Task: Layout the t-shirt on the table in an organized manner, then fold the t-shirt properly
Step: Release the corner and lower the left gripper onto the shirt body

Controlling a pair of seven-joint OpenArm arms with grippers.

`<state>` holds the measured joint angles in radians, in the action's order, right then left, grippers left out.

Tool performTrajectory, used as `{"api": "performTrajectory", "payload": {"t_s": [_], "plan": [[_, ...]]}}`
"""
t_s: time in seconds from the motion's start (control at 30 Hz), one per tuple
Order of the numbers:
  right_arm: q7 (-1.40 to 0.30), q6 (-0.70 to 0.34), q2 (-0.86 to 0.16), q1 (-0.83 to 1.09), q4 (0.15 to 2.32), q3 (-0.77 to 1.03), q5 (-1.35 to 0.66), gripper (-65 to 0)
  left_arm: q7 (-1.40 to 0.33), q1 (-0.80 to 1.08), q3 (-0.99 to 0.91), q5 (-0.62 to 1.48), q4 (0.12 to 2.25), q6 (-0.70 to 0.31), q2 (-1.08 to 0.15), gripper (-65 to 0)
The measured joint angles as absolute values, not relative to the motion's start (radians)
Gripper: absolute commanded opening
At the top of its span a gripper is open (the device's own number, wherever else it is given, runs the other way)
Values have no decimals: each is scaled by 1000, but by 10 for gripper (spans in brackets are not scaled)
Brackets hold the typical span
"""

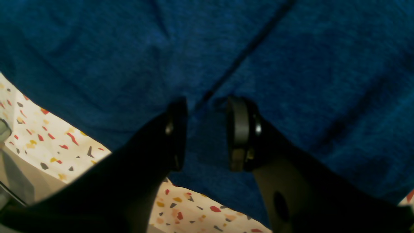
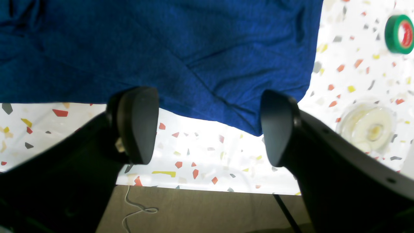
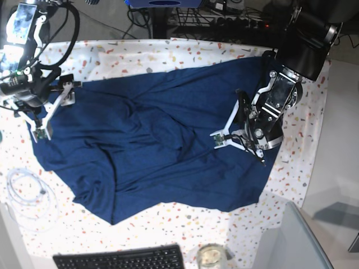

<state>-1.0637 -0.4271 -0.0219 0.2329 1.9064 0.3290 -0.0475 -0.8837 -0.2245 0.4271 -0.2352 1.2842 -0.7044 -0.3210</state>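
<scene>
My left end effector [image 1: 207,132] is partly open at the t-shirt [image 3: 157,140]; my right end effector [image 2: 207,126] hangs released at its edge. A thin pinch could slip when I pull, leaving wrinkles across the desk [image 3: 168,50].

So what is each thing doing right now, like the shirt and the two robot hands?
t-shirt: spread out on the table, still wrinkled, not folded.
table: covered by its speckled cloth, shirt lying on it.
left gripper: jaws partly closed, pressed down into the shirt fabric.
right gripper: open, empty, by the shirt's edge.
green tape roll: lying flat on the table.
keyboard: untouched at the table edge.
</scene>
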Motion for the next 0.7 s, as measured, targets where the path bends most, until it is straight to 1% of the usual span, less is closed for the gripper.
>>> {"api": "performTrajectory", "payload": {"t_s": [0.1, 0.23, 0.3, 0.4, 0.43, 0.7], "plan": [[-1062, -427, -22, 225, 1899, 329, -47, -189, -884, -227, 427, -235, 1268, -704, -317, -462], [-1063, -427, -22, 228, 1895, 329, -47, -189, -891, -254, 426, -238, 1195, -704, -289, -467], [-1063, -427, -22, 228, 1895, 329, -46, -189, -890, -261, 426, -239, 1185, -704, -283, -513], [-1063, -427, -22, 228, 1895, 329, -47, -189, -885, -258, 426, -238, 1184, -704, -279, -634], [-1063, -427, -22, 228, 1895, 329, -47, -189, -887, -258, 426, -240, 1184, -704, -276, -650], [-1063, -427, -22, 228, 1895, 329, -47, -189, -895, -265, 427, -253, 1208, -704, -271, -650]]}}
